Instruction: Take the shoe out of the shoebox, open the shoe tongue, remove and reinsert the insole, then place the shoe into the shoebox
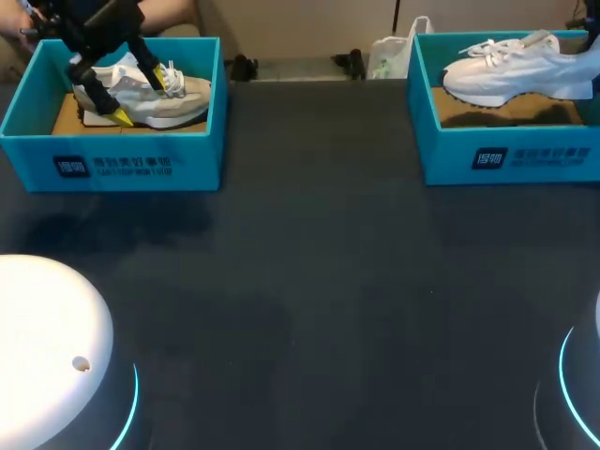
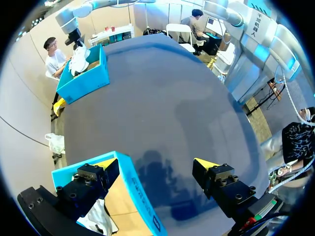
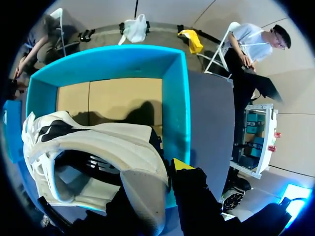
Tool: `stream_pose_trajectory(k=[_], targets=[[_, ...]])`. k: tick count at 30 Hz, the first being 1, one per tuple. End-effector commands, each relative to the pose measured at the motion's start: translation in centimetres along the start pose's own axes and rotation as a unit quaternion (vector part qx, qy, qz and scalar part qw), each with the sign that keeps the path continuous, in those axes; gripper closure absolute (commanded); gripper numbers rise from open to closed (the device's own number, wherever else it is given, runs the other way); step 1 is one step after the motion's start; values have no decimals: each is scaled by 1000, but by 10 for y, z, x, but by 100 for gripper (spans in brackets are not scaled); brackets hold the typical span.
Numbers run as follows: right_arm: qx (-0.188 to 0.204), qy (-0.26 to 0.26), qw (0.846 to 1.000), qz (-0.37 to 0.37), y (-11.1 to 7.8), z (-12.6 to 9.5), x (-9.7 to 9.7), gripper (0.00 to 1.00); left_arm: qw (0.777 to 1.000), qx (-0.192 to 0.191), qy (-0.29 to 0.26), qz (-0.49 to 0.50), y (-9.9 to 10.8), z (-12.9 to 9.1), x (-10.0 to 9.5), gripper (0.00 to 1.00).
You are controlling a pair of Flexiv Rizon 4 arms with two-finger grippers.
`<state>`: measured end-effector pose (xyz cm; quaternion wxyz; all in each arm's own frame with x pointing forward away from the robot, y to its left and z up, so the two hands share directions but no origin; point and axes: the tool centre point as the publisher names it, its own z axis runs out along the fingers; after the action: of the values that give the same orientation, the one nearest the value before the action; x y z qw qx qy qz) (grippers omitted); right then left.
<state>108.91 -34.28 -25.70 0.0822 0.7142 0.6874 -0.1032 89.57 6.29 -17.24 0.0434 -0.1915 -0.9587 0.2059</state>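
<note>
Looks like we're at the last step, putting the shoe into the box. The right hand [image 3: 155,177] is pinching the heel of the right shoe [image 1: 511,66]: one yellow-tipped finger sits outside the heel collar, and the other seems to be tucked inside, though I can't see it directly. The shoe hangs tilted over the right shoebox [image 1: 506,155] with its sole showing, so I'd say it's lifted but not yet down inside the walls. Over on the other side, the left hand [image 2: 155,169] is spread wide and holding nothing. From its wrist view, one finger is above the left shoebox [image 1: 131,159] and the other is outside over the table [image 1: 309,281], with the box wall below, between them. The left shoe [image 1: 169,103] is sitting in that box. My guess for the next move: lower the right shoe and set it down flat in the right shoebox, sole down. The heel pinch looks small, so the shoe might swing.
</note>
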Motion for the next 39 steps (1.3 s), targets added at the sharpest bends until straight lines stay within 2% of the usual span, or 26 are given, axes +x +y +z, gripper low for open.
stream_pose_trajectory(k=[1, 3, 8, 14, 23, 30, 32, 39], targets=[[-2, 1, 1000, 0, -1, -2, 0, 100, 1000, -1, 0, 0, 0, 0, 0, 0], [-2, 1, 1000, 0, -1, -2, 0, 100, 1000, -1, 0, 0, 0, 0, 0, 0], [-4, 20, 1000, 8, 7, 18, -2, 100, 1000, -1, 0, 0, 0, 0, 0, 0], [-2, 18, 1000, 9, 6, 35, 0, 100, 1000, -1, 0, 0, 0, 0, 0, 0], [-2, 30, 999, 14, -21, 40, -3, 100, 1000, -1, 0, 0, 0, 0, 0, 0], [-24, 31, 999, 0, -42, 52, 0, 100, 1000, -1, 0, 0, 0, 0, 0, 0], [-16, 32, 999, 2, -47, 54, 0, 100, 1000, -1, 0, 0, 0, 0, 0, 0], [-16, 32, 999, 2, -47, 54, 0, 100, 1000, -1, 0, 0, 0, 0, 0, 0]])
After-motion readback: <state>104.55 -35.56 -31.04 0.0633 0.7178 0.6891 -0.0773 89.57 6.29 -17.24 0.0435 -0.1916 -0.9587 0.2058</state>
